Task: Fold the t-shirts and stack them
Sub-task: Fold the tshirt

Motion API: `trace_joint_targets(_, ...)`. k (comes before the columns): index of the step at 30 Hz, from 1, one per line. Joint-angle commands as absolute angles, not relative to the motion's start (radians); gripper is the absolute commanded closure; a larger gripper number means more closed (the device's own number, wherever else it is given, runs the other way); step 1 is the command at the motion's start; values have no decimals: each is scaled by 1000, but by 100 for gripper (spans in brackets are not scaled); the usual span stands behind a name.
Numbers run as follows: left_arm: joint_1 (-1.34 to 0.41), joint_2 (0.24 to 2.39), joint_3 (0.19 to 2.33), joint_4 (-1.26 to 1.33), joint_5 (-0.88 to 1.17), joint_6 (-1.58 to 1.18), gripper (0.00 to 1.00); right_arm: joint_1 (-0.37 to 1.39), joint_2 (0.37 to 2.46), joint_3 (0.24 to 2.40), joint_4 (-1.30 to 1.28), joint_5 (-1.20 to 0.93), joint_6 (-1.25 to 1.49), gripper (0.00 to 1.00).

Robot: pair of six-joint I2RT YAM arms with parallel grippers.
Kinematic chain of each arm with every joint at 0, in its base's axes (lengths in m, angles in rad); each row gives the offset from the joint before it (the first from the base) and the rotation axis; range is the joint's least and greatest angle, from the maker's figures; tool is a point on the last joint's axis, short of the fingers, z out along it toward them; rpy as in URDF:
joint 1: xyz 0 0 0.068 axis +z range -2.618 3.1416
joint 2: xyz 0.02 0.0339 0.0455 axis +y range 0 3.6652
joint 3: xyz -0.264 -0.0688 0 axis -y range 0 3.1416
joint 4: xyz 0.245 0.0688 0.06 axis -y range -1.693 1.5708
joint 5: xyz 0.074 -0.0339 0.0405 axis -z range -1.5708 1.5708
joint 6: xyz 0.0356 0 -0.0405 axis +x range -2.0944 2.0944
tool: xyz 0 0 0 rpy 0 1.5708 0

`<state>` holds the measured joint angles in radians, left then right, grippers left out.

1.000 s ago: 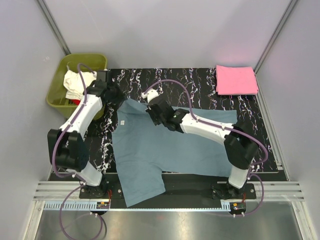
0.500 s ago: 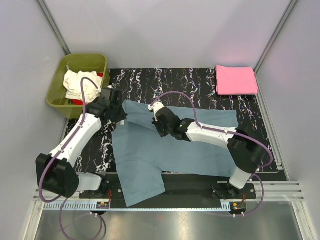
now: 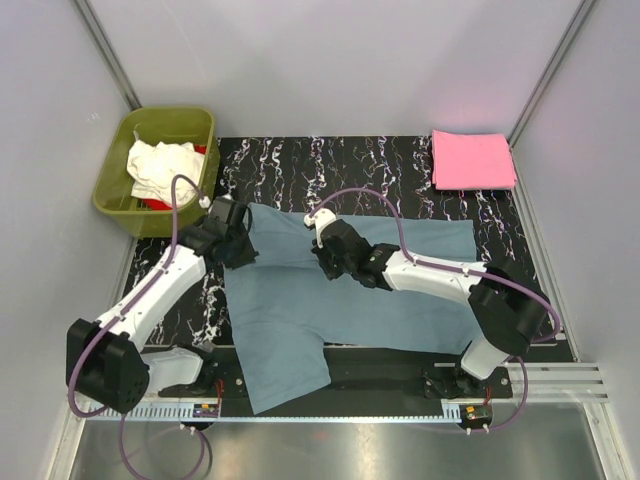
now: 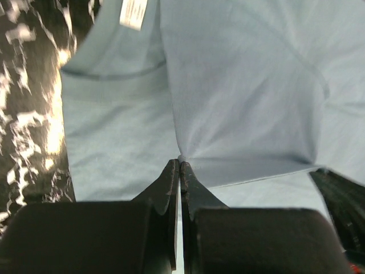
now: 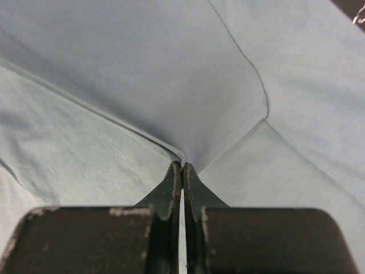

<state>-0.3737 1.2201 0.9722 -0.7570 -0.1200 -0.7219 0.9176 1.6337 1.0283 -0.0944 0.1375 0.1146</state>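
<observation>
Top external view gives you the black marbled counter (image 3: 400, 160), and most of its middle is covered by the blue-grey t-shirt (image 3: 350, 310), which is your landmark for everything else. It lies spread flat, its far edge turned over on itself, and its near left part runs past the counter's near edge. Beyond its far left corner, on the counter, sits the olive-green tub (image 3: 120, 200). Beyond its far right corner, well apart from it, you see the pink t-shirt (image 3: 472, 160) folded into a flat square. Inside the tub the cream-white t-shirt (image 3: 160, 165) lies crumpled, with slivers of the red t-shirt (image 3: 205, 150) showing beside it.

On the blue-grey t-shirt's far left edge, the left end effector (image 4: 180, 162) has its fingers pressed together, pinching a fold of that cloth, with creases fanning out from the pinch. Near the middle of the same far edge, the right end effector (image 5: 182, 165) is likewise clamped tight on a raised fold of the blue-grey cloth. A small white label (image 4: 134, 12) shows inside the collar, just beyond the left pinch
</observation>
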Motion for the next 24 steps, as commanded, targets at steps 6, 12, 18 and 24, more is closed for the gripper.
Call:
trace_joint_targets(6, -462, 1177, 861, -727, -164, -807, 100, 925, 1612, 982, -74, 138, 147, 100)
trace_joint_targets(12, -494, 1147, 793, -713, -186, -870, 100, 927, 1612, 957, -60, 143, 155, 100)
trace_joint_targets(18, -531, 1108, 770, -715, -204, -936, 100, 925, 1617, 959, -60, 144, 158, 100)
trace_joint_targets(24, -627, 1097, 772, -766, -296, -1000, 100, 927, 1598, 937, -49, 135, 169, 100)
